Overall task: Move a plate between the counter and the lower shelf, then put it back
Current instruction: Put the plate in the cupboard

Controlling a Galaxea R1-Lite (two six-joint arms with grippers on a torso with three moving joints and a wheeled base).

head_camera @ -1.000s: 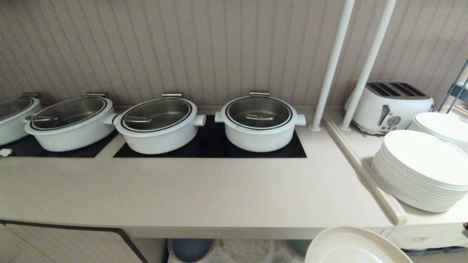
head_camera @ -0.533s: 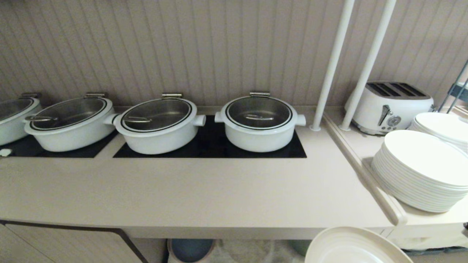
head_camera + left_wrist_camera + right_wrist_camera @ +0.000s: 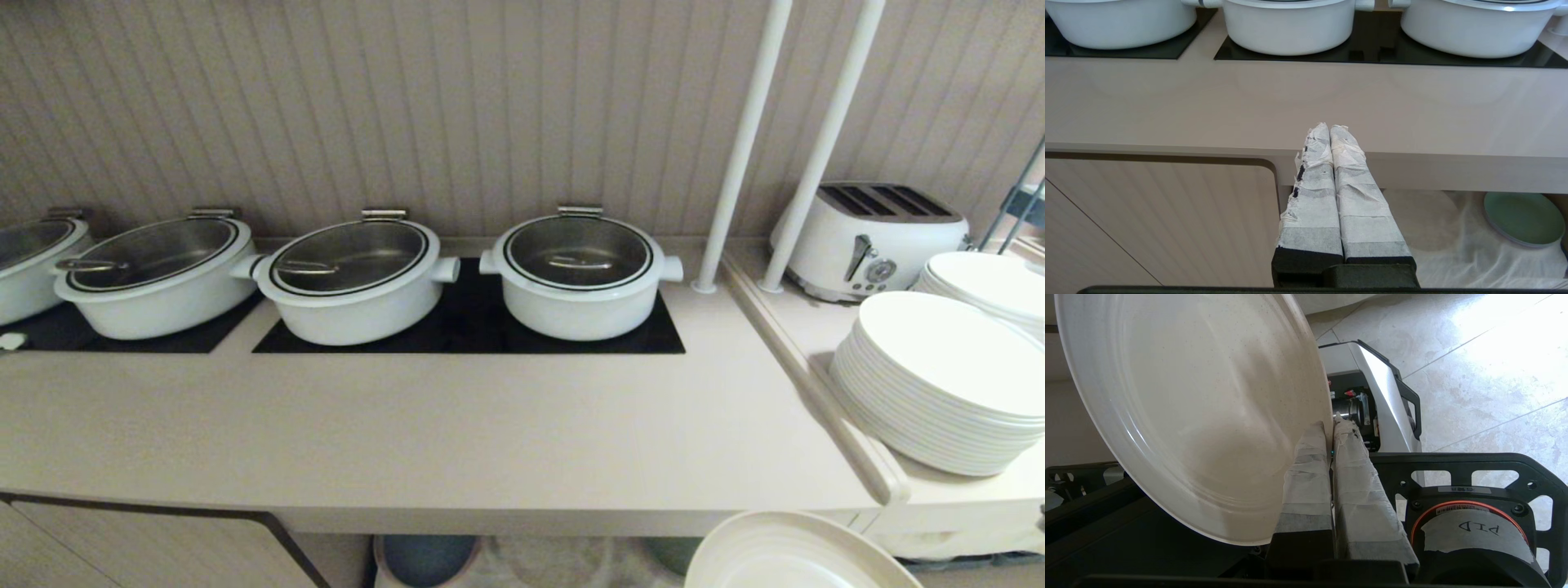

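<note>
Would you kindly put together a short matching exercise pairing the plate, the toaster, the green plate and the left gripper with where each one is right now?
Things:
1. the plate
2. toaster
3. green plate
4. left gripper

Places:
A. on the lower shelf's white cloth
B. on the side top beside the stacked white plates
C. shut and empty, in front of the counter's edge
D. pinched at its rim by the right gripper

Pairs: 1-D, 2-B, 3-A, 4-C

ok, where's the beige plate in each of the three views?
Head view: plate at the bottom edge, right of centre, below the counter front edge.
Left wrist view: not in it.
Right wrist view: fills the upper left, rim pinched in the right gripper.
Shared landmark: the counter, in head and left wrist views.
</note>
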